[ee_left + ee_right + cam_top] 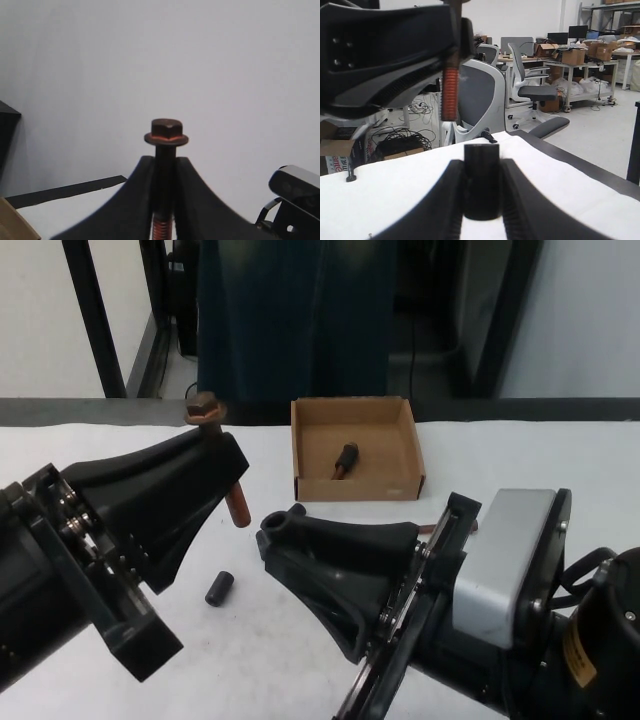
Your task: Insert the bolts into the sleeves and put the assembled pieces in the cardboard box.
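One bolt (pixel 237 504) stands roughly upright, head up, clenched in the left hand (pixel 163 170). Its threaded tip hangs just above and slightly beside the mouth of a sleeve (pixel 481 152), which the right hand (pixel 481 171) grips upright. A spare sleeve (pixel 219 587) lies on the desk (pixel 500 455). The cardboard box (pixel 360 487) beyond holds one assembled piece (pixel 345 458).

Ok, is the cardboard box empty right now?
No, an assembled piece, a dark sleeve over a coppery bolt, lies inside the cardboard box.
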